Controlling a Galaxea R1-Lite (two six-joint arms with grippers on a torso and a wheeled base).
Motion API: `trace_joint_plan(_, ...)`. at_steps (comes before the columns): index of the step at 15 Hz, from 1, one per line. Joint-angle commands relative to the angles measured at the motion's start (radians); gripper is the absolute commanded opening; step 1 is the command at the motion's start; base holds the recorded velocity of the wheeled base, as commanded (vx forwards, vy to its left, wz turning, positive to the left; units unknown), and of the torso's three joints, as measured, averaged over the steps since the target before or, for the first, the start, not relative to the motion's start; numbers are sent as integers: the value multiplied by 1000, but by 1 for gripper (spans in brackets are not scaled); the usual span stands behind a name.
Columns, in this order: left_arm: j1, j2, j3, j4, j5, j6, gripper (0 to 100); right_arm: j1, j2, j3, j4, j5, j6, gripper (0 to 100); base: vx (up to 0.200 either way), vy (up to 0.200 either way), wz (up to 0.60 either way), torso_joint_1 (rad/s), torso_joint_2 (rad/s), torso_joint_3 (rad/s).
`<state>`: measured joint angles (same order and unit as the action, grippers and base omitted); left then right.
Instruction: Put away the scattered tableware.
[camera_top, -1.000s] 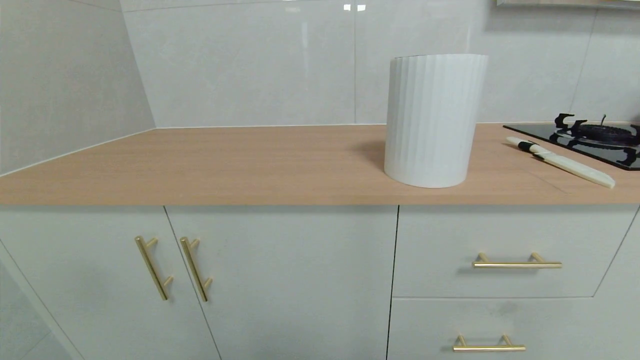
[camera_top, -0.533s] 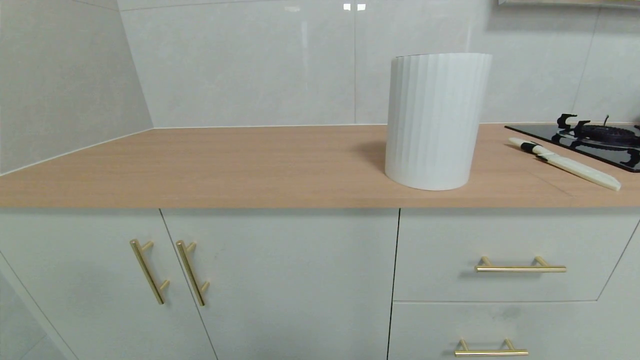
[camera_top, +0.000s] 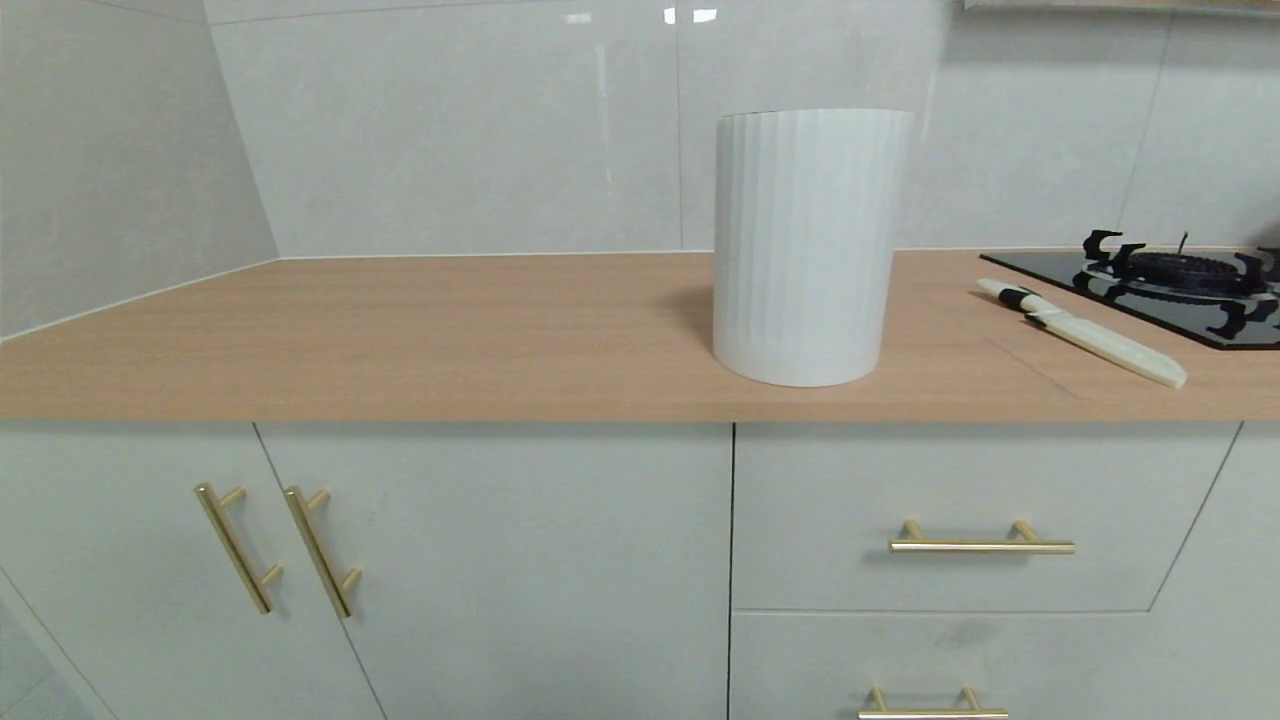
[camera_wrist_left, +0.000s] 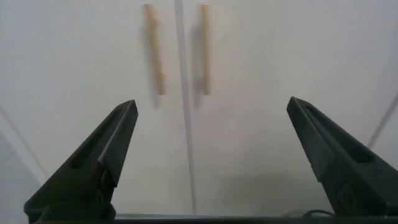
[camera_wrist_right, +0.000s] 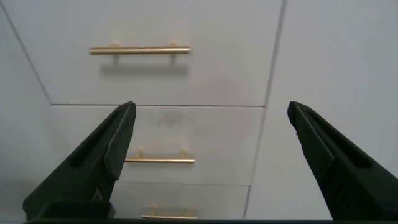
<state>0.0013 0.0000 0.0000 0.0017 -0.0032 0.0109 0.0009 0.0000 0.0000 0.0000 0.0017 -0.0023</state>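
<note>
Left jaws and right jaws spread wide, empty; ribbed holder (camera_top: 800, 250) hides its inside; stove (camera_top: 1190, 275) cut off beside knife (camera_top: 1085, 333).

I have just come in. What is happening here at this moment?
Nothing is being held right now. The left gripper is open in front of the cabinet doors, and the right gripper is open in front of the drawers. On the countertop, a white ribbed container stands upright, and a knife lies apart from it, beside the stove. The knife has not yet been put away.
</note>
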Motion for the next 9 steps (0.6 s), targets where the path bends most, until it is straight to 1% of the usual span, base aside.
trace_joint_plan(1, 0, 0, 0, 0, 0, 0, 100, 1, 0, 0, 0, 0, -1, 100, 0, -200, 0, 2, 2, 2)
trace_joint_plan(3, 0, 0, 0, 0, 0, -2, 100, 1, 2, 0, 0, 0, -1, 100, 0, -200, 0, 2, 2, 2)
trace_joint_plan(9, 0, 0, 0, 0, 0, -3, 100, 1, 2, 0, 0, 0, 1, 100, 0, 0, 0, 0, 0, 0)
